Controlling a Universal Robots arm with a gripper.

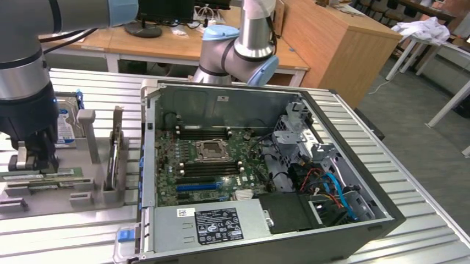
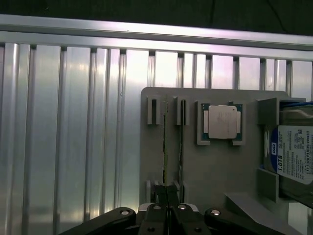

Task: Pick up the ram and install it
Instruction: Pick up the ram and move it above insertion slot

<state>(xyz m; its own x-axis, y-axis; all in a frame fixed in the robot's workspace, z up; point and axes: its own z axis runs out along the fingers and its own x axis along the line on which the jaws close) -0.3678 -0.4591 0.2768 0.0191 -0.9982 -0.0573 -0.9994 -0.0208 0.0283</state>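
One gripper (image 2: 168,195) — jaws stood pressed together on the end of the ram (image 2: 166,142), holding it up. One slatted table (image 2: 73,127). One open computer case (image 1: 213,104). One grey tray (image 2: 215,166) held one hard drive (image 2: 293,152), one processor chip (image 2: 221,122) and one stick on edge.

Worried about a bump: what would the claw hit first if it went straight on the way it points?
Most likely the grey tray or its holders below: the shut claw already has the ram, lifted out.
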